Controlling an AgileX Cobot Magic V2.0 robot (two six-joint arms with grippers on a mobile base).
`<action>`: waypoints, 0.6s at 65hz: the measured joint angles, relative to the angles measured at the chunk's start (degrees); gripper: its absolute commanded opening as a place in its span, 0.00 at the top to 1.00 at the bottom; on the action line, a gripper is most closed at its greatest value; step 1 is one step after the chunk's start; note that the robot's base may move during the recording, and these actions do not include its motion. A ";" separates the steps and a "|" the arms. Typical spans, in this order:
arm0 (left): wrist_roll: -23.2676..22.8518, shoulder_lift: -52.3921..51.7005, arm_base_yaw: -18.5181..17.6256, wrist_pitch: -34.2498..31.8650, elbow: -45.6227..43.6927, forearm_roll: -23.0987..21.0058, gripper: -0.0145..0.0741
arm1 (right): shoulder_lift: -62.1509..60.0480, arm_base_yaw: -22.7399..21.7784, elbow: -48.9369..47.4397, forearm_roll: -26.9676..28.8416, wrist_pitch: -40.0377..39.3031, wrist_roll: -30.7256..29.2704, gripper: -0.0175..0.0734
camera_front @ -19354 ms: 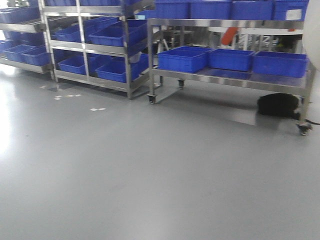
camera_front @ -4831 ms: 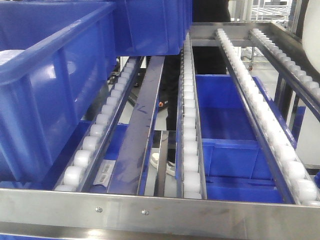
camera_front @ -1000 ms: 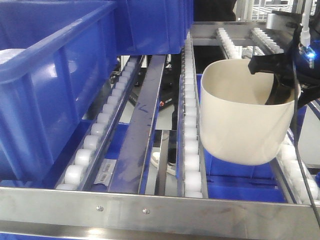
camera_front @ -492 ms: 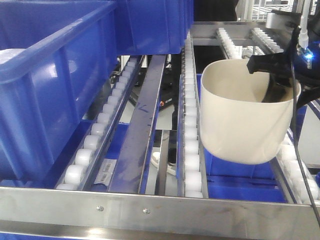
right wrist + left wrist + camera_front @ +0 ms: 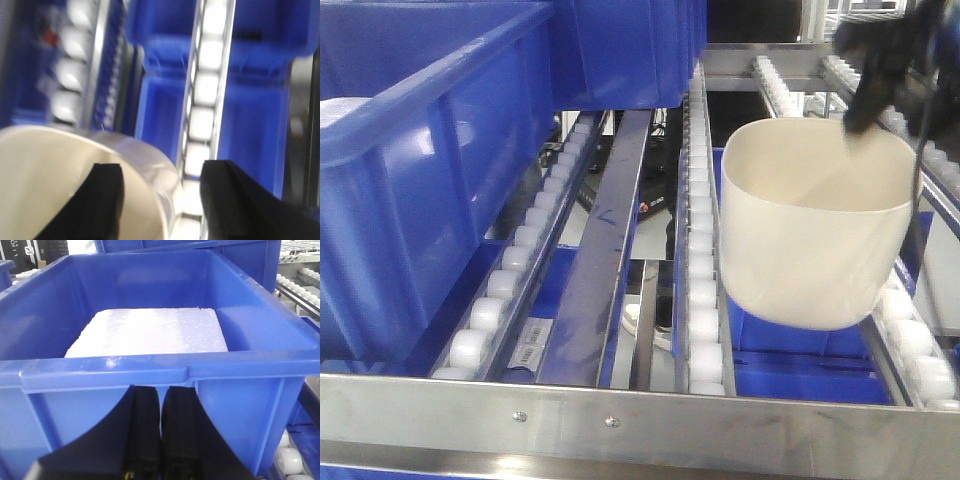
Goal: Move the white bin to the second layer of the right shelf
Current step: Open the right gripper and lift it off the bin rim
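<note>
Front view: the white bin (image 5: 812, 235) sits right of centre on the roller rails (image 5: 700, 270) of the shelf level, upright with its mouth up, its base resting between two rails behind the steel front bar (image 5: 620, 420) at the bottom of the frame. My right gripper (image 5: 880, 70) is a dark blur in the upper right corner, above the bin's far rim and apart from it. In the right wrist view my fingers (image 5: 107, 200) stand spread, one over the inside of the bin (image 5: 60, 185) at lower left and the other outside the rim at lower right, with a clear gap to the wall, so they grip nothing. In the left wrist view my left gripper (image 5: 161, 440) is at the bottom centre, fingers pressed together and empty, just before a blue crate (image 5: 150, 370) that holds a white foam slab (image 5: 150, 332).
</note>
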 measured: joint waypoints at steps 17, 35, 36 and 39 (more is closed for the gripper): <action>0.00 0.00 0.00 0.00 0.00 0.00 0.74 | -18.81 -2.20 9.02 0.02 -7.10 0.00 0.74; 0.00 0.00 0.00 0.00 0.00 0.00 0.74 | -39.75 -8.15 26.47 -3.59 -13.98 0.00 0.75; 0.00 0.00 0.00 0.00 0.00 0.00 0.74 | -40.92 -8.32 27.56 -3.73 -14.12 0.00 0.75; 0.00 0.00 0.00 0.00 0.00 0.00 0.74 | -43.56 -8.88 30.05 -4.00 -14.45 0.00 0.75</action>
